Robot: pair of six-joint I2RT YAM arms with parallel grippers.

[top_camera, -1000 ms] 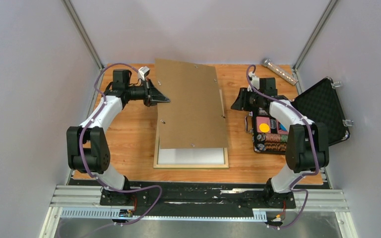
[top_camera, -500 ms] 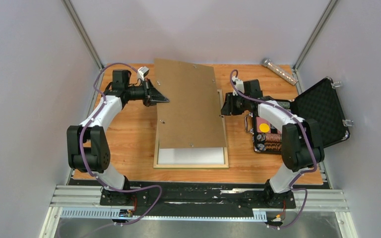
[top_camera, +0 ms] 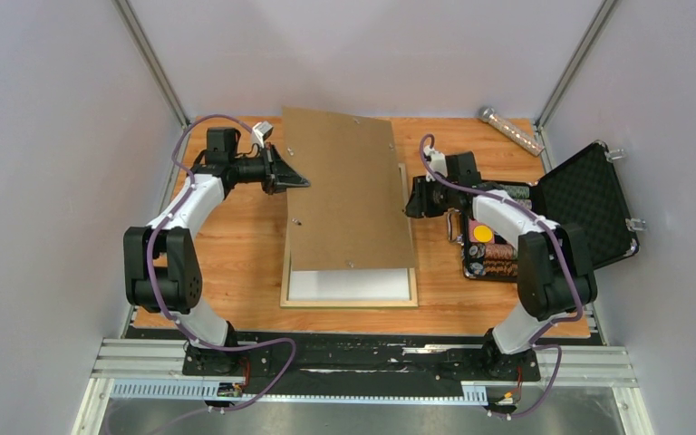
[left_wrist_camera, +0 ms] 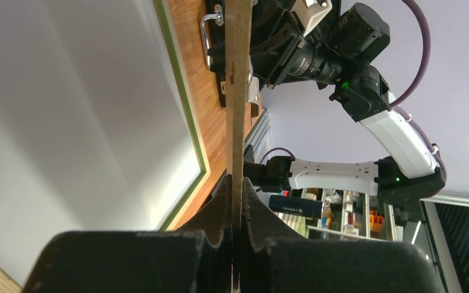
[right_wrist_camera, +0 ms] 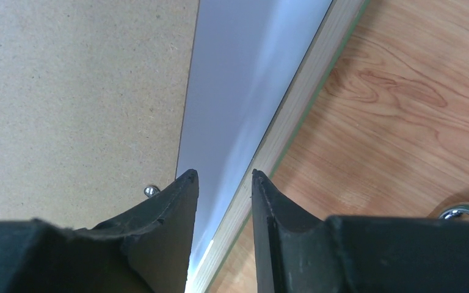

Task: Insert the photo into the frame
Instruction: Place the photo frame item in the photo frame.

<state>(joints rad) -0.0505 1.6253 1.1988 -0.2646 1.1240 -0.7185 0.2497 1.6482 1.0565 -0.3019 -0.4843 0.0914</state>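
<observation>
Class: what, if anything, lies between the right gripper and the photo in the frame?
The backing board, held by the left gripper, covers most of the photo; a bare strip shows ahead of the right gripper.

Inv.: frame [top_camera: 349, 302] ×1; photo [top_camera: 349, 285] ×1 (white back up); backing board [top_camera: 344, 190] ×1; arms ×2, left arm [top_camera: 186, 204] & right arm [top_camera: 507, 213]; blk case [top_camera: 589, 204] ×1, 3 o'clock; clear tube [top_camera: 512, 131] ×1, 1 o'clock.

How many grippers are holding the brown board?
1. The left gripper is shut on the left edge of the board; the right gripper is open beside its right edge.
</observation>
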